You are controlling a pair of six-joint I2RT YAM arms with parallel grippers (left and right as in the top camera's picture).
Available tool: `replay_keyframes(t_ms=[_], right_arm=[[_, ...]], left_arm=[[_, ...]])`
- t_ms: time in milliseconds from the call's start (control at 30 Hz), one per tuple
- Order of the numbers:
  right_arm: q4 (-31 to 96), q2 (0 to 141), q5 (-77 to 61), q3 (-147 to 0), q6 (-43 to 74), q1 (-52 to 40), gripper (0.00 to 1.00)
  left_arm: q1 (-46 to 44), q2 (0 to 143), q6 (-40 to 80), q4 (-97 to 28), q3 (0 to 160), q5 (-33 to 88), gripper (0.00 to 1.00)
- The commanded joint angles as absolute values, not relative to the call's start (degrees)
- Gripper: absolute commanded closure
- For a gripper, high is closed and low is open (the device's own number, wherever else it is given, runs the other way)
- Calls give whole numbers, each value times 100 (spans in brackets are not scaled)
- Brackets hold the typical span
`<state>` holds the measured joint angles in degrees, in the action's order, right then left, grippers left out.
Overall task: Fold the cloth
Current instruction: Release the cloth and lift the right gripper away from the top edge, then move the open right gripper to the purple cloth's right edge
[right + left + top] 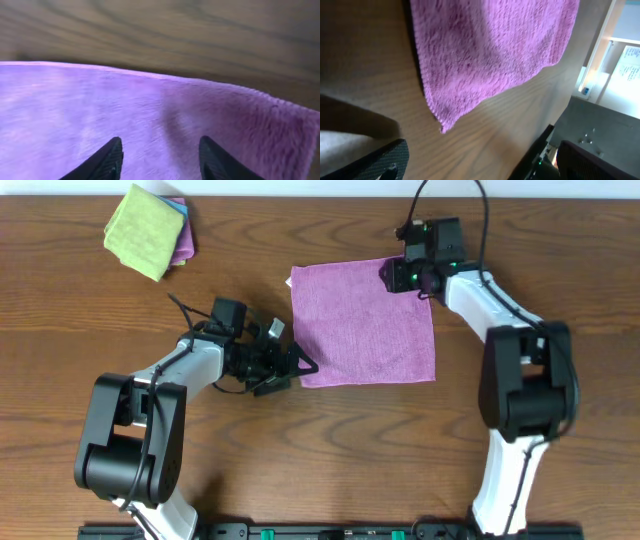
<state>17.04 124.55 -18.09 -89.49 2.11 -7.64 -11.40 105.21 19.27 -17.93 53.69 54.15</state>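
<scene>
A purple cloth [365, 325] lies flat on the wooden table [80, 310] near the middle. My left gripper [298, 367] is open and empty, just left of the cloth's near left corner; that corner shows in the left wrist view [445, 125], a little ahead of the open fingers [480, 162]. My right gripper [392, 276] is open over the cloth's far right corner. In the right wrist view its two fingertips [160, 155] hover apart above the purple pile [150, 115], holding nothing.
A small stack of folded cloths, green [143, 230] on top with pink and blue beneath, lies at the far left. The arm bases stand at the near edge.
</scene>
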Motion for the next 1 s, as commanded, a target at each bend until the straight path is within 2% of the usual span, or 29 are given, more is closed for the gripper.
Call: replay_keyframes(t_ms=[0, 233, 367, 500, 767, 967], right_arm=[[2010, 11526, -2250, -9188, 224, -801, 46], [4023, 10092, -1529, -9188, -676, -666, 48], [5776, 9697, -1455, -9157, -993, -467, 59], [6512, 9631, -1728, -8482, -996, -54, 55], [4593, 8759, -3146, -5787, -1035, 639, 45], [3468, 8781, -3197, -4770, -548, 637, 47]], left_arm=[[-1116, 10407, 1890, -1662, 5625, 5387, 4], [-1116, 10407, 2108, -921, 5642, 5577, 4], [-1116, 10407, 2423, -672, 5642, 5531, 5], [-1116, 10407, 2163, -913, 5642, 5531, 4], [-1116, 10407, 1496, -1907, 5640, 5199, 4], [-1135, 10407, 1500, -1927, 5640, 5083, 4]])
